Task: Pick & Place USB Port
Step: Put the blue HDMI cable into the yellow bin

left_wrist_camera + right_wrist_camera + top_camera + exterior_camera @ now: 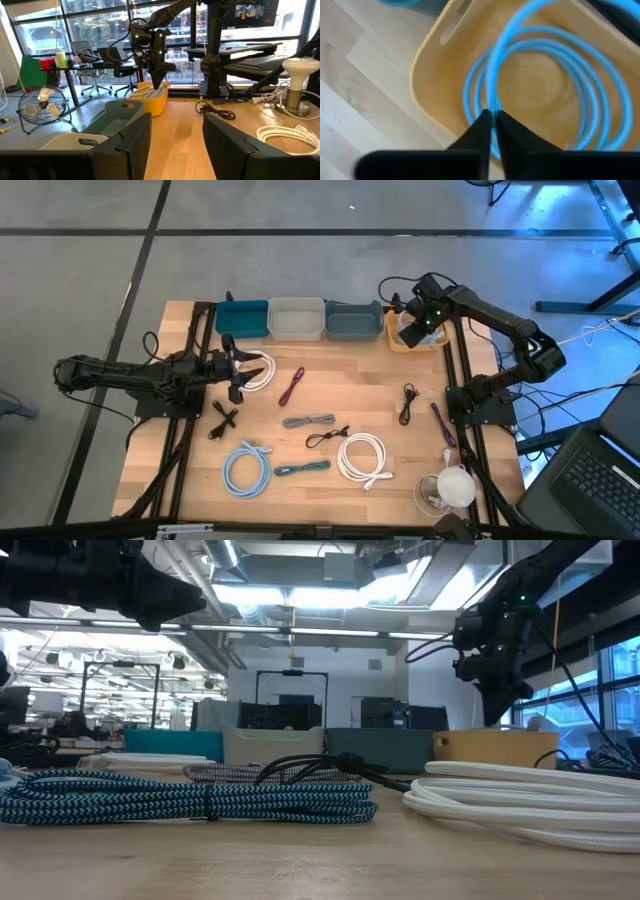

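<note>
The right gripper [492,122] hangs over the yellow bin [432,75] at the far right, fingers pinched on the coiled blue cable [530,65], presumably to drop it inside, while the left gripper [172,135] waits open.

Right gripper [492,125] poised directly above the yellow bin [410,340], fingers pinched nearly together, arm bent at the elbow. Left gripper [240,372] well apart from that bin, fingers spread, arm outstretched.
</note>
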